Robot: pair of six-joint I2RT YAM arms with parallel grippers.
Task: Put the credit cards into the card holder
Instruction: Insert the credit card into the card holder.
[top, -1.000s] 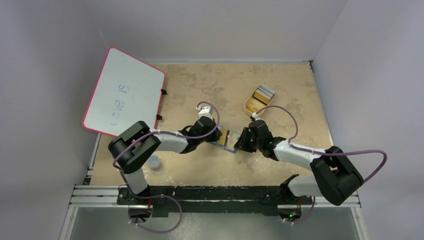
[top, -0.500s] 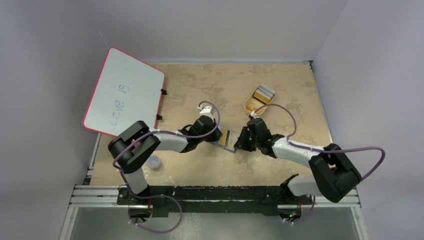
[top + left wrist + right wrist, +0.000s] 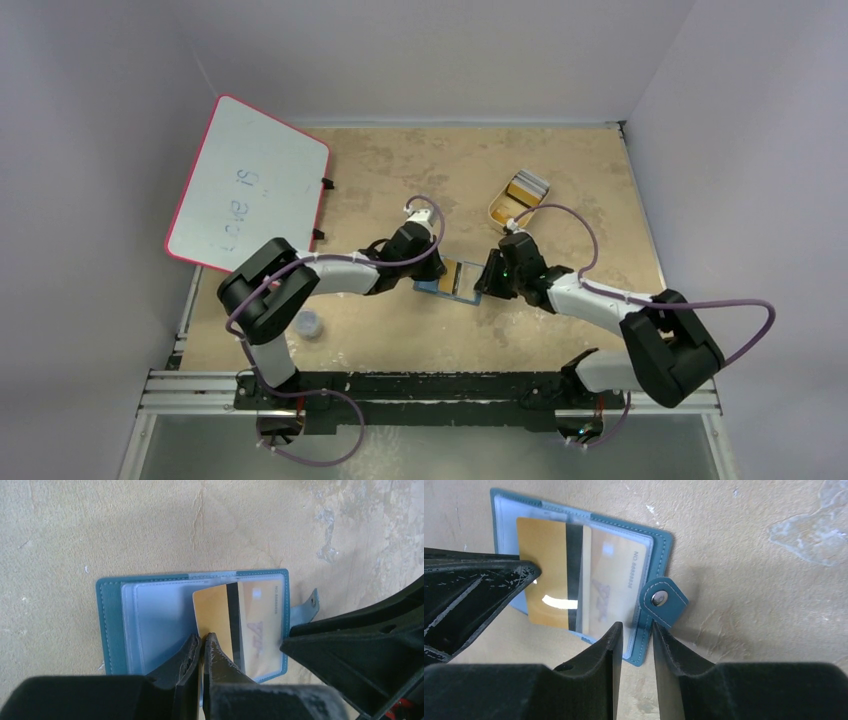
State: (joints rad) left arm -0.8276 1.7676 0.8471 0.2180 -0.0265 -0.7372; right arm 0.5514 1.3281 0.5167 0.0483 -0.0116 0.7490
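So our table (image 3: 420,170) is a tan, blotchy slab, kinda cork-looking, with pale patches all over it. Flat on it, about in the middle, we've got the blue card holder (image 3: 447,277) lying open, its snap tab poking out to the right. Toward the far right there's a beige oval tray (image 3: 497,212). The pink-rimmed whiteboard (image 3: 250,185) sits at the far left corner, sticking out past the edge. Near left, a small round clear-ish thing (image 3: 310,323), can't tell what.

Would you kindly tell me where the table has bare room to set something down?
Bare: the far stretch between whiteboard and tray, and the near strip before the card holder. Crowded: the middle, where left hand and right hand meet.
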